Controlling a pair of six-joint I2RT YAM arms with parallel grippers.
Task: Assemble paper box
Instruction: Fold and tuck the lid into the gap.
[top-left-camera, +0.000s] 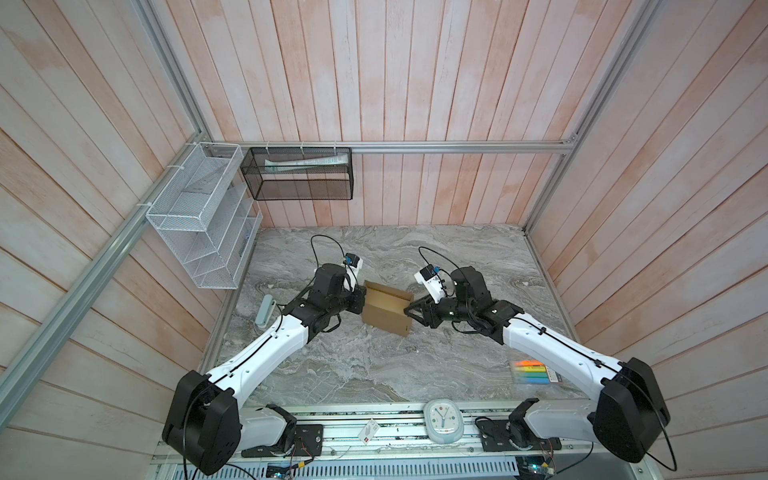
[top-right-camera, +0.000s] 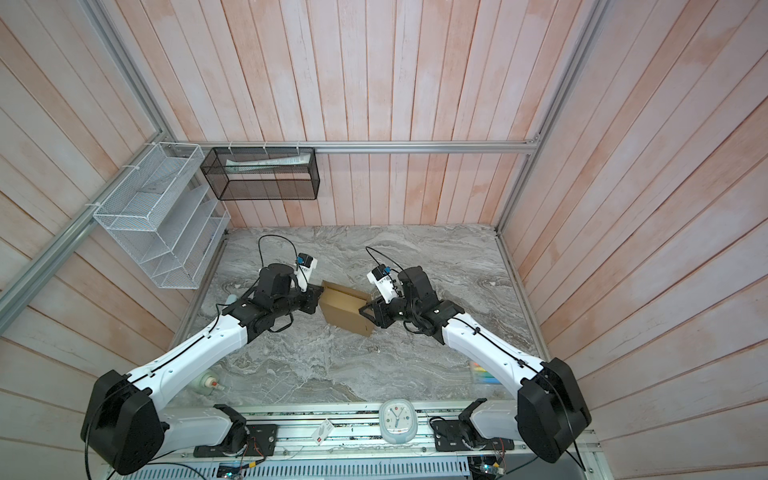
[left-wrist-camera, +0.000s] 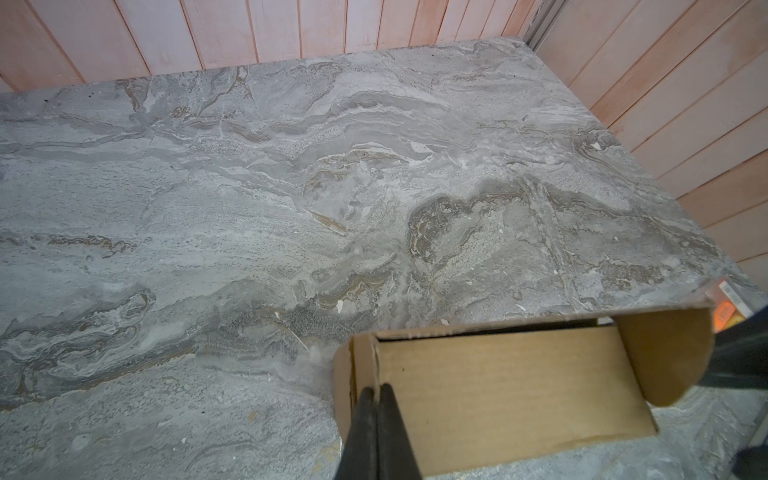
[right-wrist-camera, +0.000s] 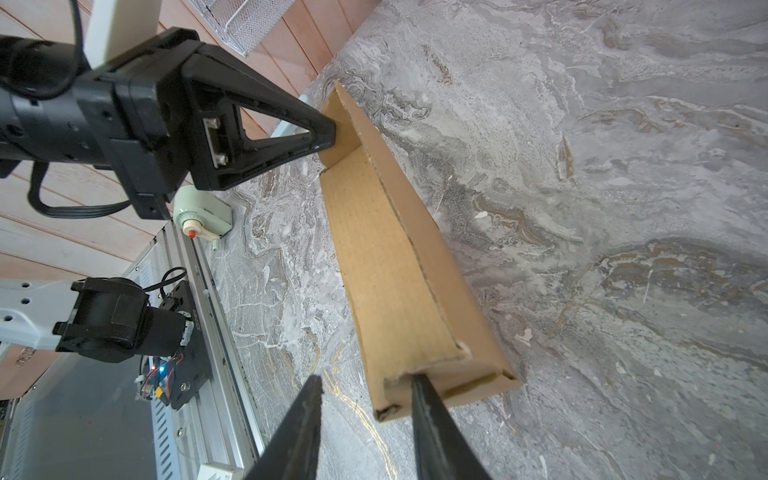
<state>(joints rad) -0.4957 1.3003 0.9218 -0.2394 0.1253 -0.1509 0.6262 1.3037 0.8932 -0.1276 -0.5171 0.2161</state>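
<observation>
Looking out from the base rail, I pass the small clock (top-left-camera: 443, 420) and, by the right arm, a pack of coloured markers (top-left-camera: 532, 371); neither matters to the job. Further out, in the middle of the marble table (top-left-camera: 457, 257), the paper box (top-left-camera: 386, 309) sits between my two grippers, one at each short end. The left gripper (left-wrist-camera: 377, 390) has its fingers pressed together on the thin upright cardboard wall at its end, pinching it. The right gripper (right-wrist-camera: 365, 377) stands part spread: one finger touches the cardboard at its end of the box, the other hangs clear, so I judge nothing is clamped there. I'd call the job roughly midway. The long walls are up and the sheet reads as an open trough, but a rounded flap (left-wrist-camera: 665, 357) stands loose at the right end and the top is open. Tucking the ends and closing the lid are left to do. Beyond, a white mesh rack (top-left-camera: 199, 216) and a black mesh basket (top-left-camera: 299, 174) hang on the wall.
</observation>
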